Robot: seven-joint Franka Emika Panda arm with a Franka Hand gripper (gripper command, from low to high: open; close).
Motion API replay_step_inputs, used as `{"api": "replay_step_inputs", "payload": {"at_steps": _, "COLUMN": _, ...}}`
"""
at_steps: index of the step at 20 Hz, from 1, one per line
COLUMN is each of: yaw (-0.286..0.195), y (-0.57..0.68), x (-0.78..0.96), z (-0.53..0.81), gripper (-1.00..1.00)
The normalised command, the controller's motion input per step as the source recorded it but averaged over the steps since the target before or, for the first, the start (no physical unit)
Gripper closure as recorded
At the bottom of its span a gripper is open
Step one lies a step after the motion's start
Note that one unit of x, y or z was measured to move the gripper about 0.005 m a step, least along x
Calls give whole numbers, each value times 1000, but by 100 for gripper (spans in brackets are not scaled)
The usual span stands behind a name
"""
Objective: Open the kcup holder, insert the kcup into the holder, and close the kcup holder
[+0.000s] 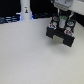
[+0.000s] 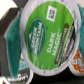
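The kcup (image 2: 44, 35), a white pod with a round green foil top, fills the wrist view, tilted and far closer to the camera than the other pods. My gripper (image 1: 62, 17) hangs right over the black kcup holder (image 1: 54, 33) at the exterior view's right and seems shut on the kcup. Its fingers show on either side of the pod. The holder stands with pods showing in its slots. Just under the gripper, the kcup itself can be picked out in the exterior view.
A tall white bottle-like object (image 1: 26, 9) stands at the back left of the pale table (image 1: 30, 55). Other pods sit in the holder, one with an orange-and-white top (image 2: 78, 63) and one with a white rim (image 2: 20, 76). Dark clutter lines the back edge.
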Motion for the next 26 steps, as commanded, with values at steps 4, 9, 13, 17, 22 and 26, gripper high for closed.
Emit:
{"api": "replay_step_inputs", "payload": {"at_steps": 4, "yaw": -8, "y": -37, "x": 2, "z": -263, "gripper": 100}}
{"api": "replay_step_inputs", "payload": {"at_steps": 9, "yaw": 0, "y": 14, "x": 10, "z": -328, "gripper": 100}}
{"api": "replay_step_inputs", "payload": {"at_steps": 13, "yaw": 34, "y": 93, "x": 55, "z": -121, "gripper": -100}}
{"api": "replay_step_inputs", "payload": {"at_steps": 17, "yaw": 77, "y": 39, "x": 137, "z": 261, "gripper": -100}}
{"api": "replay_step_inputs", "payload": {"at_steps": 22, "yaw": 79, "y": -20, "x": 156, "z": 382, "gripper": -100}}
{"api": "replay_step_inputs", "payload": {"at_steps": 26, "yaw": 75, "y": -185, "x": 248, "z": 445, "gripper": -100}}
